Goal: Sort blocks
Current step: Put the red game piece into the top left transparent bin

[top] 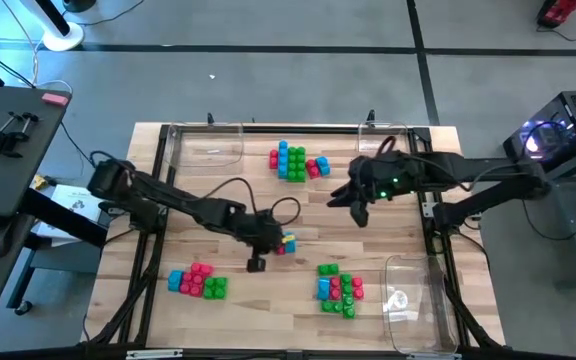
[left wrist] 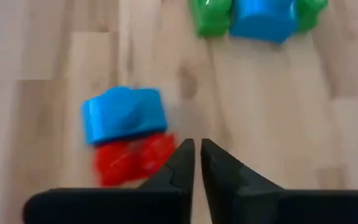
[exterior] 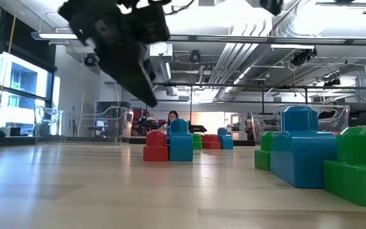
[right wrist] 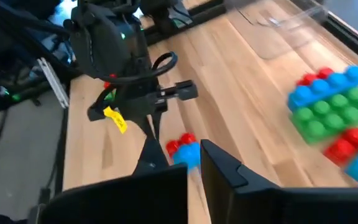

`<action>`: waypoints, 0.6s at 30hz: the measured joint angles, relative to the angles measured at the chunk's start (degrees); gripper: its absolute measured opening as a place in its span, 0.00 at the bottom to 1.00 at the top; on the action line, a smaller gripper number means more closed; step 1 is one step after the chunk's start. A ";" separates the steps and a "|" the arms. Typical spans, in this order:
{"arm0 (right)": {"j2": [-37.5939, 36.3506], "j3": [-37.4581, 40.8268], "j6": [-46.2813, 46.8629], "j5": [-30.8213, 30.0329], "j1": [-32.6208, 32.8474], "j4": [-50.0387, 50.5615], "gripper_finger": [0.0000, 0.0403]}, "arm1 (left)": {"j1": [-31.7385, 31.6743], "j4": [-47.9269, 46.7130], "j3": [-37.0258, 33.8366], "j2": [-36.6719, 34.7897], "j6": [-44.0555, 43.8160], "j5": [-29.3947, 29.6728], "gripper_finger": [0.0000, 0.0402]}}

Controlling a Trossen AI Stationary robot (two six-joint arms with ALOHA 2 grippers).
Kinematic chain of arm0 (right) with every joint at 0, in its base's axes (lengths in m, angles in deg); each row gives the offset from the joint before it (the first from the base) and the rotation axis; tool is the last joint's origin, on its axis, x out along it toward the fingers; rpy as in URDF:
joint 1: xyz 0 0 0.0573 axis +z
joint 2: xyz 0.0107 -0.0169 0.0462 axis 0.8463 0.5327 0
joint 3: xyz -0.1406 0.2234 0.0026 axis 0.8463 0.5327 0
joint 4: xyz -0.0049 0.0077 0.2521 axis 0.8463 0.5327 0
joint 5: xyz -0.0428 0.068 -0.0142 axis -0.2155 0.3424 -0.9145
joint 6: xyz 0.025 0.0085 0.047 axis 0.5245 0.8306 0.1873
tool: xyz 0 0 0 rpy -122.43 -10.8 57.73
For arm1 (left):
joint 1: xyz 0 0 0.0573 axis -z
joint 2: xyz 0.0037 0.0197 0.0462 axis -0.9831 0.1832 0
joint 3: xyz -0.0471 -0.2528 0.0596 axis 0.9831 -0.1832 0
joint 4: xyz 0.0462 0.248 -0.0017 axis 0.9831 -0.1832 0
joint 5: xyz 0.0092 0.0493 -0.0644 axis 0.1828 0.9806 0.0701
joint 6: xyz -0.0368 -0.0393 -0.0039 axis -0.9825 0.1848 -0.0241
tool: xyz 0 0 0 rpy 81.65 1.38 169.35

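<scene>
Blocks: your blocks [top: 295, 161] lie in mixed clusters on the wooden table [top: 208, 210]: one at the far middle, one [top: 197, 281] at the near left, one [top: 339, 287] at the near right. None is sorted by colour yet, which is presumably why both arms hang over the middle.

Loose pair: a blue block [left wrist: 124, 114] and a red block [left wrist: 135, 157] sit touching at the table's centre, apart from every cluster. You judge them the likeliest next pick, being free to lift.

Left gripper: your left gripper [left wrist: 197, 155] hovers just beside the red block with its fingers pressed together and nothing between them. It must spread before it can take either piece.

Right gripper: your right gripper [right wrist: 194, 163] hangs near the far-middle cluster, tips pressed together on nothing, pointing toward the table's centre.

Trays: clear trays [top: 208, 145] wait at the far corners and at the near right [top: 413, 300], seemingly as destinations; no block is visible in them.
</scene>
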 joint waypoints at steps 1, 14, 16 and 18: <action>-0.78 0.01 0.06 -0.91 0.36 1.22 0.01 | -0.03 1.58 0.00 0.81 -1.21 0.12 0.03; -6.31 0.03 0.17 -4.21 1.40 7.81 0.00 | -2.32 5.01 0.07 6.94 -4.72 3.41 0.00; -6.48 0.03 0.17 -4.27 1.40 8.18 0.00 | -2.78 4.15 0.09 6.93 -3.73 4.19 0.00; -6.42 0.05 0.17 -4.28 1.40 8.72 0.00 | -3.49 2.90 0.09 6.86 -2.90 4.77 0.00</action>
